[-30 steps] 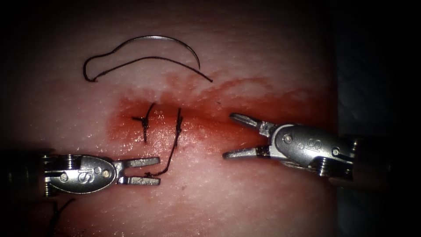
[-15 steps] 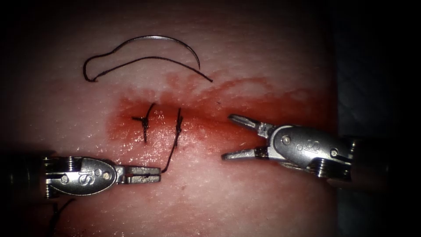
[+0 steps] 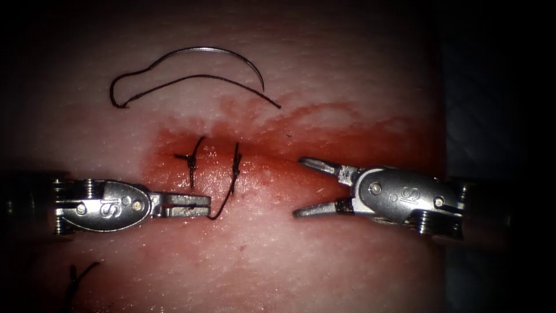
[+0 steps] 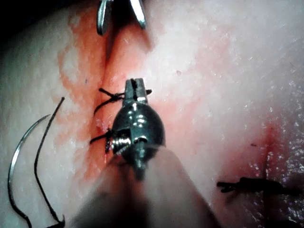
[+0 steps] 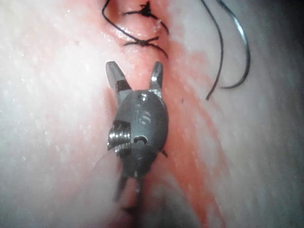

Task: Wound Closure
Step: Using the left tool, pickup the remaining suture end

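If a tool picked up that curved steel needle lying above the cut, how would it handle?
The curved steel needle lies loose on the tissue, held by neither tool. It is likely stiff, light and apt to swivel in jaws. Its dark thread looks limp and would probably trail.

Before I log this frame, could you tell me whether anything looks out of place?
The needle lies loose on the tissue, above the cut, held by neither tool. The left tool grips the thread tail; the right tool is open, empty.
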Robot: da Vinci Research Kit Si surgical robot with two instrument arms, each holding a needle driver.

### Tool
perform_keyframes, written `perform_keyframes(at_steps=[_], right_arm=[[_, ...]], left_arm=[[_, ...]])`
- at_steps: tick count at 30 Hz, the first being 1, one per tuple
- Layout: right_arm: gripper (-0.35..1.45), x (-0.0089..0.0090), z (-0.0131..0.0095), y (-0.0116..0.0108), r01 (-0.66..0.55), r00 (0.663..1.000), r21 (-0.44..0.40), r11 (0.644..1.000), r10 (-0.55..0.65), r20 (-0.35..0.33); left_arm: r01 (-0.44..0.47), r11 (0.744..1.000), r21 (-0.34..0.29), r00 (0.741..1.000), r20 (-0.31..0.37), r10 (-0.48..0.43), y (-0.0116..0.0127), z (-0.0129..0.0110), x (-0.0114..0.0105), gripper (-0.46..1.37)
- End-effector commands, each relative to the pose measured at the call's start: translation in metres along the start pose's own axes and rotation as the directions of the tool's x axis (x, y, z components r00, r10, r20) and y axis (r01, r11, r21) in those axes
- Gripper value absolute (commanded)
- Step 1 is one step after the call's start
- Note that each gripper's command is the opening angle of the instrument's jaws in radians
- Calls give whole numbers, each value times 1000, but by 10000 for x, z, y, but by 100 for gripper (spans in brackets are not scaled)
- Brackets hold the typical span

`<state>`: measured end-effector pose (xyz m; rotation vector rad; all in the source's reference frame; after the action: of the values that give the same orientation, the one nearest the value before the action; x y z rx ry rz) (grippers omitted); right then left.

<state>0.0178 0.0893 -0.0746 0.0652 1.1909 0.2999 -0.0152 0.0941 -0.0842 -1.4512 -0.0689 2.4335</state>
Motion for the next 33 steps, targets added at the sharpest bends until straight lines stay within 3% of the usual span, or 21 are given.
perform_keyframes(at_steps=[1,19,33], right_arm=[[137,0,1,1,10,1000,8,1000,-10,-3],[137,-4,2,3,31,1000,9,999,-31,-7],[135,-4,2,3,31,999,9,999,-31,-7]], left_arm=[[-4,1000,5,1000,-6,4,-3,-1,3,-35],[-22,998,52,999,-30,24,-24,-16,29,-35],[-28,998,65,999,-29,30,-22,-17,33,-35]])
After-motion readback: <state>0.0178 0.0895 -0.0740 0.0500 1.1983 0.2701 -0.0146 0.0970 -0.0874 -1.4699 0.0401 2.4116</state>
